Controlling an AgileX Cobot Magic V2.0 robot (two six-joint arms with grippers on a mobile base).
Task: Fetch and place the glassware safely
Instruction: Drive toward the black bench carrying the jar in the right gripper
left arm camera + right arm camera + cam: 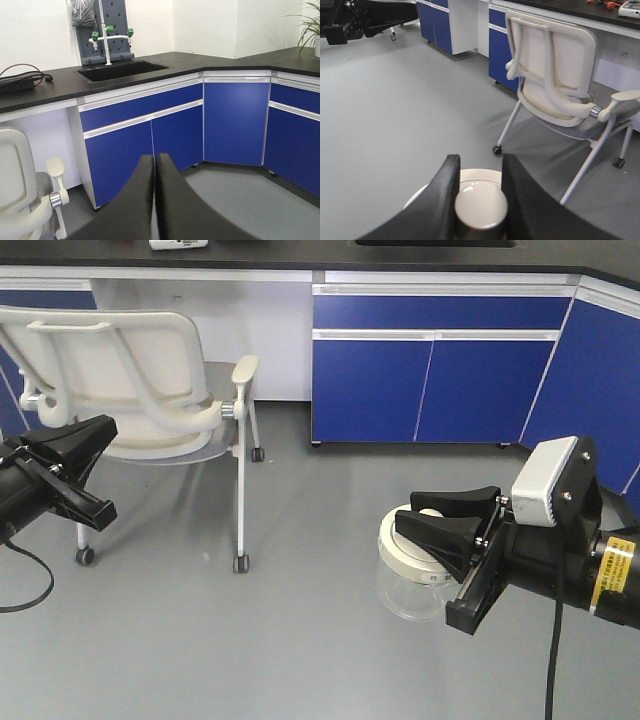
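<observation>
Glassware [405, 572] hung apparently clear of the floor [300, 640], well apart from the chair [130, 390], presumably to avoid collision. Right gripper [408, 512] jaws were clamped on its lid knob [481, 202], bearing its weight. Left gripper [155, 157] jaws were together, empty.

Left gripper [154, 162]: held off the floor, fingers pressed together. Right gripper [479, 167]: fingers clamped either side of the jar [408, 585] lid's knob.

Front view angled down, wrist views low and close, chair [140, 370] shared
</observation>
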